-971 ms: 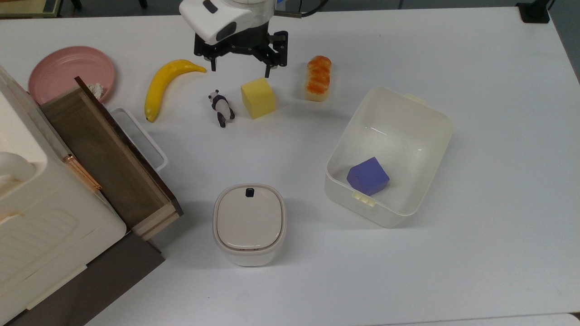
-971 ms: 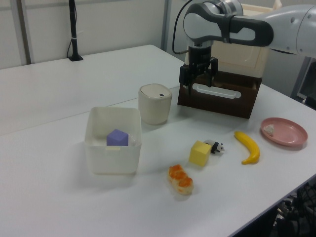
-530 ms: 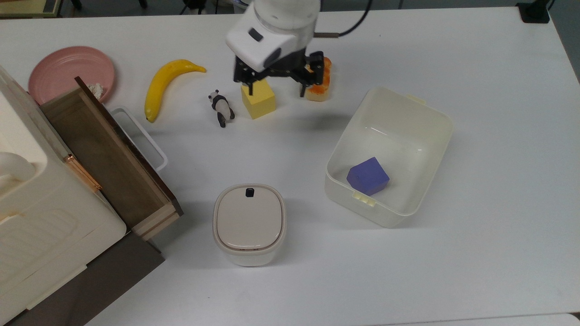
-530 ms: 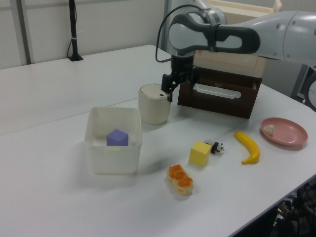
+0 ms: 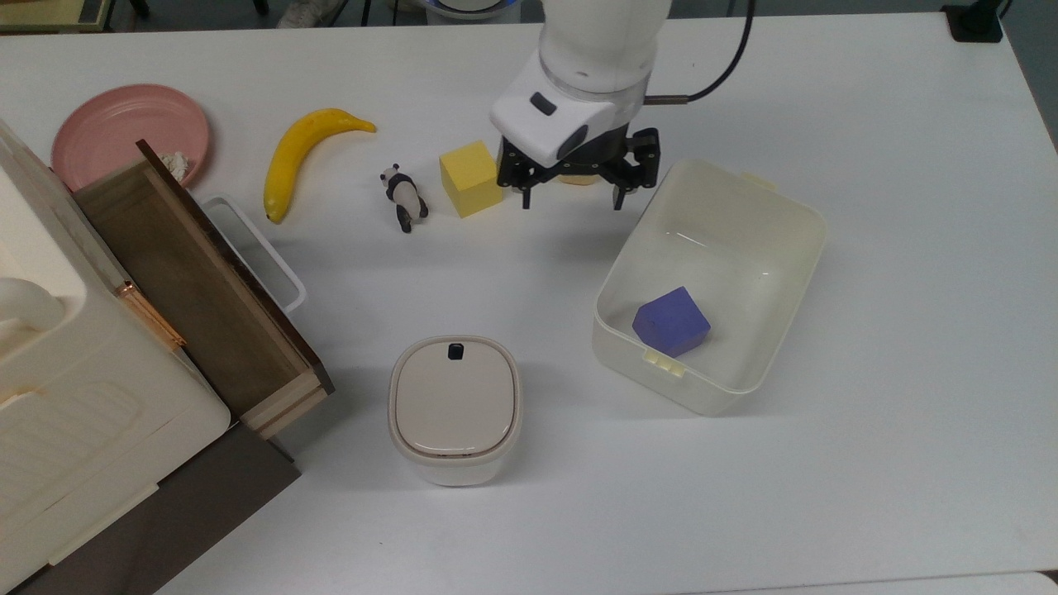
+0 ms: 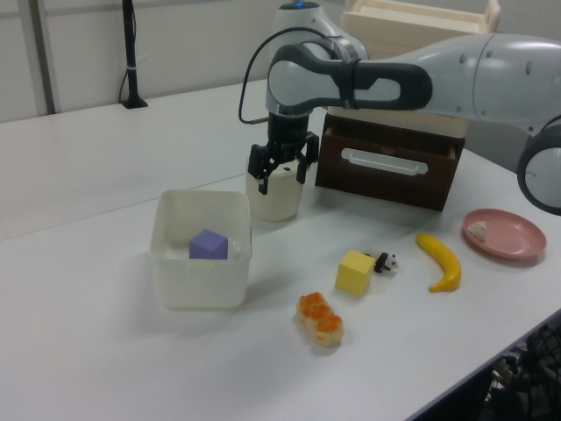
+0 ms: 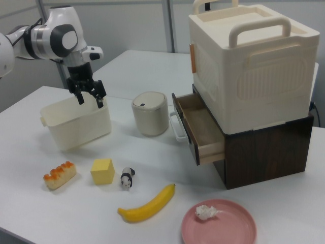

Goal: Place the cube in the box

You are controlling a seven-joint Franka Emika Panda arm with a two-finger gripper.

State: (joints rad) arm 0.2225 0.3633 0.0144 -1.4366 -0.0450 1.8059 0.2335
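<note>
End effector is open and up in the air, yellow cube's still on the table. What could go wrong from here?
The open end effector hangs nearer the box than the cube, so it may be drifting off target. The panda figurine and the bread piece flank the cube closely; a descending finger could knock either. The purple cube already lies in the box, so a drop there may land askew.

Matt foam-like yellow cube [image 5: 470, 178], glossy cream plastic box [image 5: 789, 215] that caught the light, matt purple-blue cube [image 5: 671, 321] inside, smooth shiny banana [image 5: 295, 157], dark wood-grain drawer [image 5: 198, 289], smooth pink plate [image 5: 116, 124], glossy white arm shell [image 5: 562, 116], matt white table [image 5: 893, 413].
</note>
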